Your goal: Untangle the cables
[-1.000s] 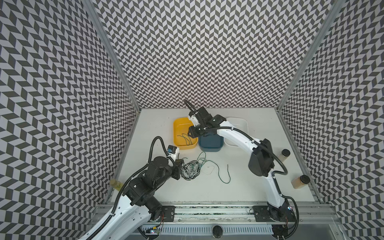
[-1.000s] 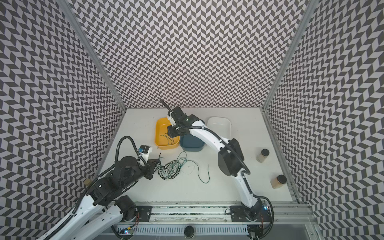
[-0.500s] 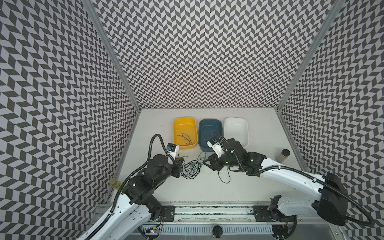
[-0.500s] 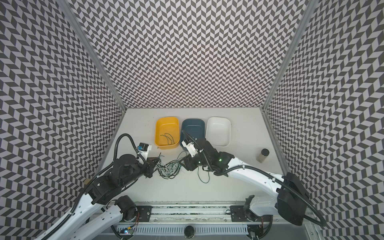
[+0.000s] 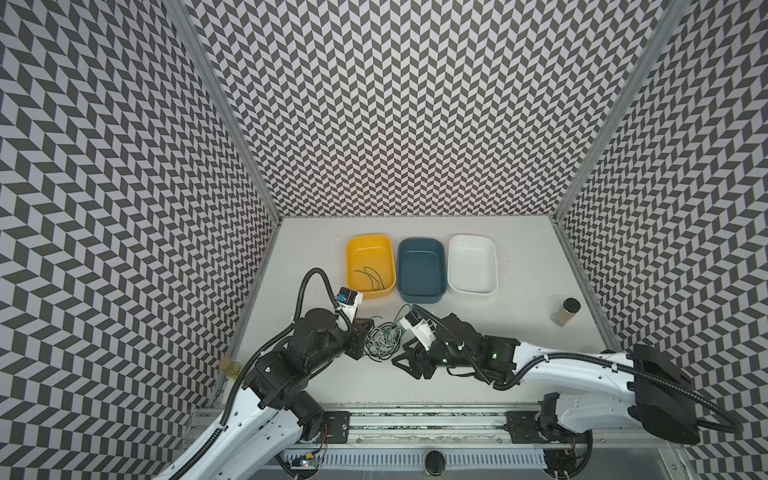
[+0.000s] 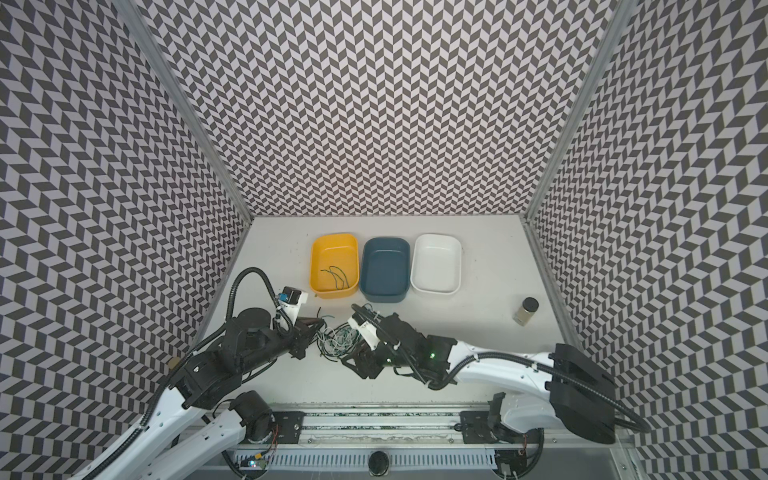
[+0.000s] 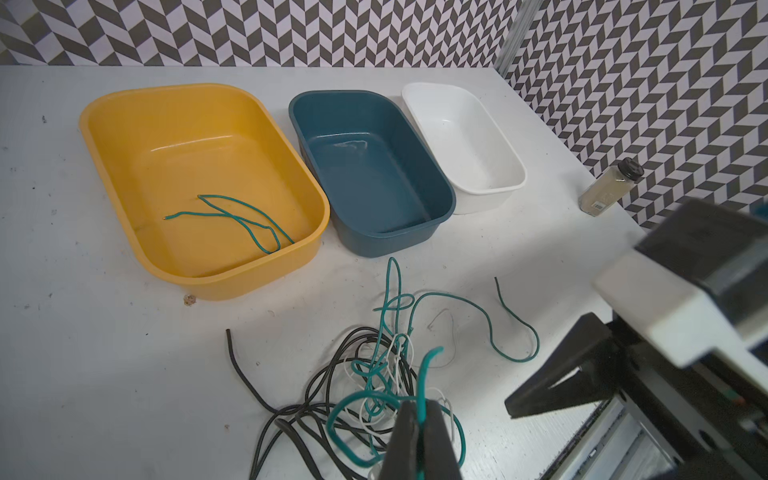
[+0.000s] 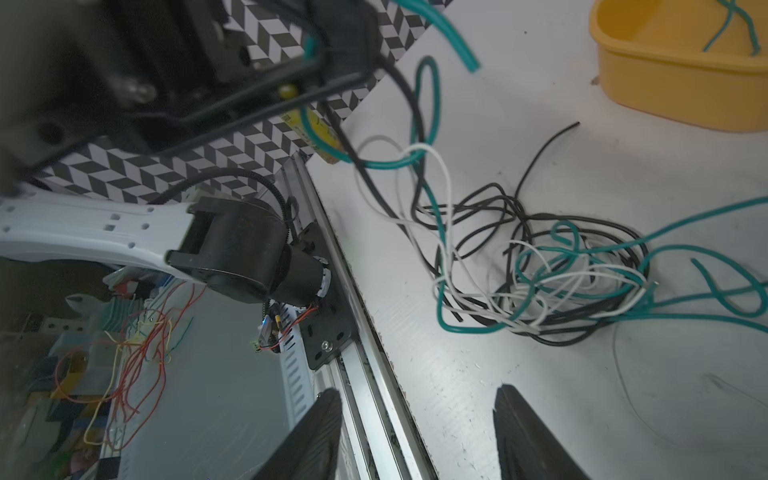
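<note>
The cables (image 5: 384,340) lie in a knot of black, teal and white strands on the table in front of the trays, seen in both top views (image 6: 336,340). My left gripper (image 7: 419,405) is shut on a teal cable (image 7: 426,374) that rises out of the knot's left side (image 5: 365,332). My right gripper (image 8: 417,390) stands open and empty, low over the table just right of the knot (image 5: 405,361). A separate teal cable (image 7: 232,220) lies inside the yellow tray (image 5: 370,253).
A dark teal tray (image 5: 419,266) and a white tray (image 5: 471,262) stand right of the yellow one. A spice jar (image 5: 565,311) stands near the right wall. A small yellow jar (image 5: 230,365) sits at the table's left edge.
My right arm has swung from over the yellow tray down to the right side of the knot, its jaws opening wider. The left gripper has kept its place and grip.
</note>
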Controlling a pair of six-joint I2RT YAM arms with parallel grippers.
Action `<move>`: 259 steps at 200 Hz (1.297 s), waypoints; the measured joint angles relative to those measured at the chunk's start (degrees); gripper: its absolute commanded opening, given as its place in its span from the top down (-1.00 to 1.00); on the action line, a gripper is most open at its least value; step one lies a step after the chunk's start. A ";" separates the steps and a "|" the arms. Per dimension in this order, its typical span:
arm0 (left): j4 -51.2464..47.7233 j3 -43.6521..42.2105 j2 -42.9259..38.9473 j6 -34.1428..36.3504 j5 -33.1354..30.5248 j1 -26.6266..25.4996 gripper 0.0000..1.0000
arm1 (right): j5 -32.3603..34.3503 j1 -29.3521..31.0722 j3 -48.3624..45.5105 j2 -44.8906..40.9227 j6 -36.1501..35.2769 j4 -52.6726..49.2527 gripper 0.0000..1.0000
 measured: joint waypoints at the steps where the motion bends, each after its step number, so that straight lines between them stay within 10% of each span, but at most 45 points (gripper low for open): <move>1: 0.02 0.02 0.02 0.00 0.00 0.00 1.00 | 0.24 0.11 0.07 0.11 -0.17 0.11 -0.18; 141: 13.99 5.55 -3.50 -18.14 11.32 0.00 1.00 | 26.34 5.81 1.49 9.94 -11.08 11.76 0.04; 195: 18.97 5.55 -2.27 -25.18 13.20 -0.04 1.00 | 37.38 5.81 0.70 9.90 -12.09 16.37 0.78; 259: 9.44 7.39 -3.56 -25.27 6.40 -0.13 1.00 | 41.29 5.99 -10.05 -0.24 -9.70 17.49 1.00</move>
